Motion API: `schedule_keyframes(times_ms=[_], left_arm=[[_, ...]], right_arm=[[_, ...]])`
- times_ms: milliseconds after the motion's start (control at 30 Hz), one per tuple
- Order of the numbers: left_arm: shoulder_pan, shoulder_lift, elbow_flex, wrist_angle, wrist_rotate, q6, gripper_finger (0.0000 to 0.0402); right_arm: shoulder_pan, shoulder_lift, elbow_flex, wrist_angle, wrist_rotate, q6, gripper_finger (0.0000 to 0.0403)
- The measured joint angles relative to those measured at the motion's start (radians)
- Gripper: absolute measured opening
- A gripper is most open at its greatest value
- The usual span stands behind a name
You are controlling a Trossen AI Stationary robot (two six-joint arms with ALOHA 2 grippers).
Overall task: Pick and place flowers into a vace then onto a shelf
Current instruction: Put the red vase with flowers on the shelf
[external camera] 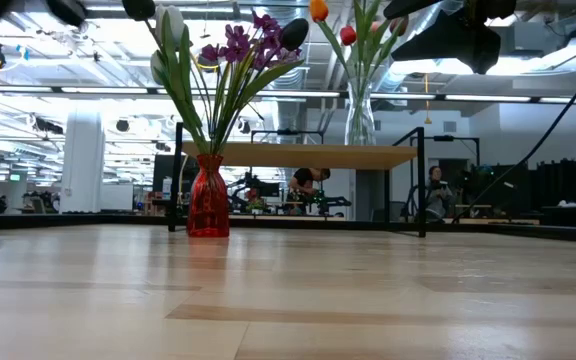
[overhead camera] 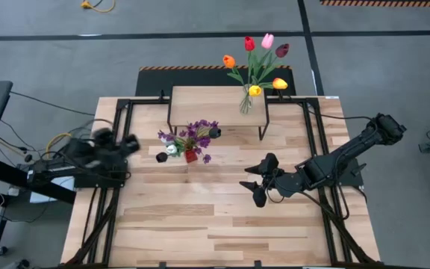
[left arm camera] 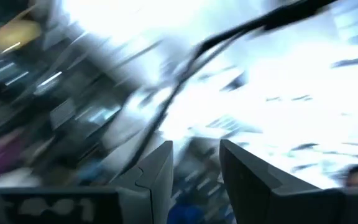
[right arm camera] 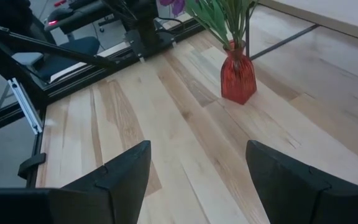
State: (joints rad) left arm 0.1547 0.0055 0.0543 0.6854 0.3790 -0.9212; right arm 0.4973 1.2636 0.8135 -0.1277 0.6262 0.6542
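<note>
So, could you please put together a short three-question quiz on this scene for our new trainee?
1. True or false: the clear vase of tulips stands on the shelf.
2. Where does the red vase stand? A) on the shelf B) on the tabletop C) in a gripper
3. Fill in: the right gripper is ____.

Key: 1 true; 2 B; 3 open, holding nothing.

There are two vases: a red vase [overhead camera: 191,155] on the table and a clear vase [overhead camera: 245,102] on the one shelf [overhead camera: 207,106]. The clear vase holds six tulips [overhead camera: 263,60]. There are two arms, each with one gripper: left [overhead camera: 129,143], right [overhead camera: 260,187].
</note>
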Motion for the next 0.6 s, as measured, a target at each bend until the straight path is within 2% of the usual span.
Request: schedule_keyframes(times_ms=[100, 200, 300, 500, 600], left_arm=[[-0.032, 0.0, 0.067, 0.168, 0.001, -0.033, 0.0119], [-0.063, 0.0, 0.178, 0.175, 0.026, -0.033, 0.0119], [-0.08, 0.011, 0.319, 0.03, 0.075, -0.011, 0.0119], [-0.081, 0.08, 0.605, -0.454, 0.156, 0.088, 0.0119], [-0.076, 0.132, 0.714, -0.59, 0.187, 0.111, 0.0119]], right_arm=[[0.0, 0.0, 0.0, 0.0, 0.0, 0.0, 0.0256], [0.0, 0.0, 0.0, 0.001, 0.0, 0.006, 0.0256], [0.0, 0.0, 0.0, 0.002, 0.0, 0.029, 0.0256], [0.0, 0.0, 0.0, 0.003, 0.0, 0.107, 0.0256], [0.0, 0.0, 0.0, 0.004, 0.0, 0.132, 0.0256]])
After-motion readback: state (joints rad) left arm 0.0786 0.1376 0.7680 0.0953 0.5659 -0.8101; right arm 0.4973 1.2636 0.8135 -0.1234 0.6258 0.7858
